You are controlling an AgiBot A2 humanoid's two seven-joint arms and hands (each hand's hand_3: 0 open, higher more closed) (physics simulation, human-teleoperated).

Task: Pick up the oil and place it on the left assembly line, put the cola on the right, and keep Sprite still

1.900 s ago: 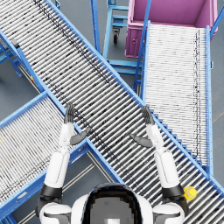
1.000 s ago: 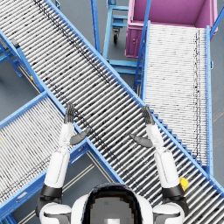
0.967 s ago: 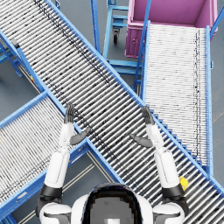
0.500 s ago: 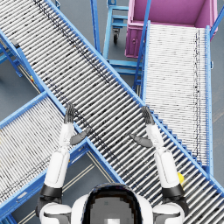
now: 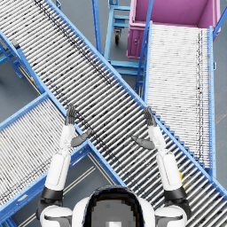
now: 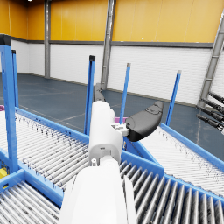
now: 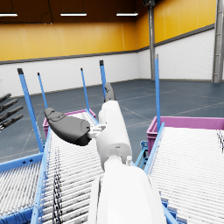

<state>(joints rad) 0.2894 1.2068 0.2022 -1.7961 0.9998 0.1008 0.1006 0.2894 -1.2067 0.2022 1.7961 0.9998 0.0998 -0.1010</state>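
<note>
Above the roller conveyor [image 5: 111, 97], left hand [image 5: 71, 131] at 8 o'clock and right hand [image 5: 151, 133] at 4 o'clock are hovering empty, fingers spread.

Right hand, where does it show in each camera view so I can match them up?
Head view: right hand right of centre, over the roller conveyor.
Right wrist view: the hand at its forearm's end, near the middle.
Left wrist view: only its dark fingers at the picture's edge, opposite the left hand.
Shared landmark: the blue-railed roller conveyor.
</note>
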